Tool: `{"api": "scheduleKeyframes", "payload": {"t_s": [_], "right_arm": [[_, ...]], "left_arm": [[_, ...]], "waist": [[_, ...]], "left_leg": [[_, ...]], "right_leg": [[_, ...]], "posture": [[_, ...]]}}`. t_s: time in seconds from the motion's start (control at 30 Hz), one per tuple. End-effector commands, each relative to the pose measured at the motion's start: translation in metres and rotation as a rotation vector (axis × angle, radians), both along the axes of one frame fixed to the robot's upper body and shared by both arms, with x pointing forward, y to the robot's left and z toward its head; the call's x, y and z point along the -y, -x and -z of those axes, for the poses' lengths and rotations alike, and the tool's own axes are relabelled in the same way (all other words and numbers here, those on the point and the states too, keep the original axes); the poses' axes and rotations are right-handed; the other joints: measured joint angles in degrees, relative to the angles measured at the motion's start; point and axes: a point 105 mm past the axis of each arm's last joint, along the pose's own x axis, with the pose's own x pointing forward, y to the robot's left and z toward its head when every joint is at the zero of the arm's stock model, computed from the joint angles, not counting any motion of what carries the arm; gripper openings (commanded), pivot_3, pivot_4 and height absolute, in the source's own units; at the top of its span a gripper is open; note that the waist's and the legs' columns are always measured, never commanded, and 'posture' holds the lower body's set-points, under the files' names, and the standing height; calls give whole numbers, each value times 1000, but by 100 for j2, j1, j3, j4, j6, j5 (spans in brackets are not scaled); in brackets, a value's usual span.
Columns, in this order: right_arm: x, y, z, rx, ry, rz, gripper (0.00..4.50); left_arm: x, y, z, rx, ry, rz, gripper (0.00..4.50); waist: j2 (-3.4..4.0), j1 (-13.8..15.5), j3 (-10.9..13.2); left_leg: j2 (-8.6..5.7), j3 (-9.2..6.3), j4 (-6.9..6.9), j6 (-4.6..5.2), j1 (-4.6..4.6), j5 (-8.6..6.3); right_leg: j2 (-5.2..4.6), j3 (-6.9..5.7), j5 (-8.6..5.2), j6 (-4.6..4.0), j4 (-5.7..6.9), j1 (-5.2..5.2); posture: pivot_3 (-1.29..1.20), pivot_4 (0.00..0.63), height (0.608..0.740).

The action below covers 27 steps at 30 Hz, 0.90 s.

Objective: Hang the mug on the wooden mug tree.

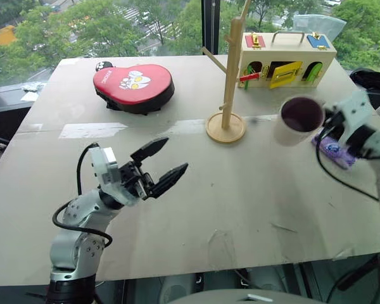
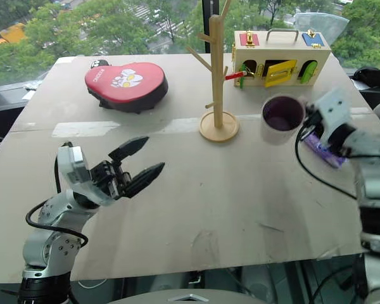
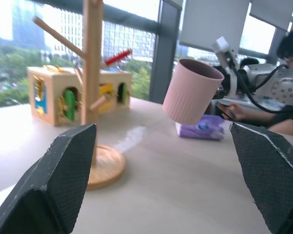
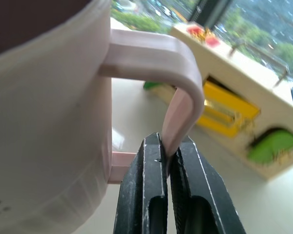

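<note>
So right wrist view shows the right gripper [image 4: 168, 161] clamped on the cream-white cylindrical mug's [image 1: 296, 120] handle; left gripper [image 1: 161, 163] open. Red pad's [image 1: 134, 84] lettering unreadable.

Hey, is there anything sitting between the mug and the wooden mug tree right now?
Nothing visible. The cream-white mug with the dark purple inside, held by its handle in the right tool, hangs beside the pale-wood mug tree with only bare table between them.
</note>
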Motion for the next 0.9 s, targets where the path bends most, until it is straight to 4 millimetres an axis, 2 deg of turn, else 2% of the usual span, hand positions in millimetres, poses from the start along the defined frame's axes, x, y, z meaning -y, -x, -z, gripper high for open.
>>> {"api": "scheduleKeyframes", "payload": {"t_s": [0.03, 0.23, 0.5, 0.67, 0.77, 0.9], "right_arm": [[-11, -12, -18, 3, 49, -142, 28], [-39, -38, -42, -5, 104, -281, 28], [-77, -48, -57, -21, 197, -410, 28], [-104, -57, -52, -75, 246, -426, 28], [-118, -65, -41, -98, 306, -386, 28], [-120, -70, -32, -118, 335, -353, 28]], "left_arm": [[-6, 6, -9, 82, 24, -75, 4500], [-9, 17, -5, 111, 66, -72, 4500], [-13, 26, 6, 83, 54, -87, 4500], [-12, 28, 8, 76, 60, -80, 4500], [-7, 30, 9, 57, 70, -51, 4500], [-1, 31, 4, 62, 76, -44, 4500]], "waist": [[-1, -6, 0], [0, 24, 1], [3, 7, 3], [5, -19, 4], [6, -34, 5], [8, -4, 7]], "left_leg": [[2, 1, -1, 0, 1, 0], [5, 4, -1, 0, -6, 0], [4, 13, -2, 0, -10, -1], [5, 14, -2, -1, -8, -1], [6, 15, -2, -2, -8, -1], [4, 14, -3, -3, -10, -1]], "right_leg": [[1, 1, 0, -1, 1, -1], [-3, -4, 2, -3, 0, -5], [-24, -7, 3, -4, 1, -11], [-42, -10, 8, -12, 4, -14], [-43, -10, 9, -14, 5, -15], [-50, -16, 9, -14, 4, -15]], "posture": [[0, 150, 731], [0, 150, 731], [0, 150, 731], [0, 150, 731], [0, 150, 731], [0, 150, 731]]}}
